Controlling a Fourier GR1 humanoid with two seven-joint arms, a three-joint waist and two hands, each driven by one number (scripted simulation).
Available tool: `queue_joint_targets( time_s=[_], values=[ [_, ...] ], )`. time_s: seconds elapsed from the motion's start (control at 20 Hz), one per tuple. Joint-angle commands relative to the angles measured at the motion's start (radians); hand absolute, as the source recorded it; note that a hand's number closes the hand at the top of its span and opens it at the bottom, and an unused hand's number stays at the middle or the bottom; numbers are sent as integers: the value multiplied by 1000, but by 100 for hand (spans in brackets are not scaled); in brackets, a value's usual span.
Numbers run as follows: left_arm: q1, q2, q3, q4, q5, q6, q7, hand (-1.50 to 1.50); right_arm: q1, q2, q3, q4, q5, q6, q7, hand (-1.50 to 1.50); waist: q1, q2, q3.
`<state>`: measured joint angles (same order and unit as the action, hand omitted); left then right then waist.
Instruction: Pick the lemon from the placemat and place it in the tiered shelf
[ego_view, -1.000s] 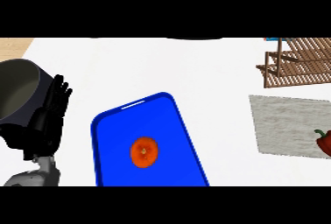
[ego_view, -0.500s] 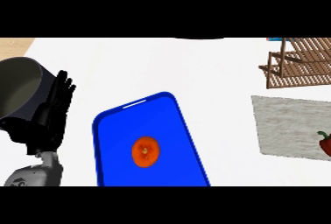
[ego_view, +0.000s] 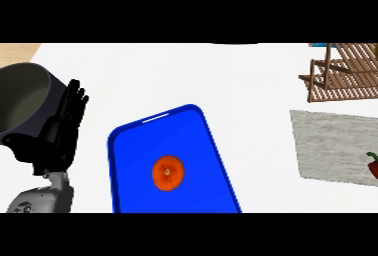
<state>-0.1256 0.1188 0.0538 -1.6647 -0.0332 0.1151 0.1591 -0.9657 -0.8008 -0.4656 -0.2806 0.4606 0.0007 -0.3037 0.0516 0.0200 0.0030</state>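
Starting at the left edge, we've got a dark grey pot (ego_view: 22, 102) sitting on the white counter (ego_view: 184, 75), and just in front of it our left hand (ego_view: 59, 132) is up with its fingers straight and together, thumb out to the side, holding nothing. It looks parked rather than busy. Our right hand isn't in view at all.

Moving toward the middle, there's a blue cutting board, tilted a bit, and an orange (ego_view: 167, 172) sits right in the centre of it. Honestly it looks more orange than yellow from up here, and it's on the board, not the placemat, so that's not our target.

Handling guess for the lemon: small, light, rigid enough to squeeze without bruising, but round and smooth-skinned, so we reckon it could roll or squirt out if we pinch it off-centre. We'd come down from above and curl fingers and thumb around its widest part, opposite sides.

Further right is the grey placemat (ego_view: 332, 147) with a red pepper (ego_view: 373, 165) at its right edge, and up in the far right corner the wooden tiered shelf (ego_view: 343, 72), and our left hand is empty, so nothing's been picked yet
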Motion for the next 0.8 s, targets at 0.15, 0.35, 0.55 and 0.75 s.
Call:
queue_joint_targets(
  time_s=[0.15, 0.35, 0.55, 0.75],
  values=[
    [-5, -1, -4, -9, -11, 6, 12, 0, -49, -27, -18, 69, -15, 79, -43, -150, 3, 1, 1],
    [-33, 2, 25, 60, 0, 3, -35, 0, -32, -15, -52, 80, -50, 80, -112, -150, -6, 4, 1],
    [2, 10, 24, 0, 9, -5, 1, 0, -49, -82, -129, 89, -131, 168, -101, -150, -15, -5, 0],
    [-54, 12, 30, 58, -7, 7, -1, 0, -73, -148, -159, 92, -155, 145, -31, -150, -24, -4, -1]
  ],
)
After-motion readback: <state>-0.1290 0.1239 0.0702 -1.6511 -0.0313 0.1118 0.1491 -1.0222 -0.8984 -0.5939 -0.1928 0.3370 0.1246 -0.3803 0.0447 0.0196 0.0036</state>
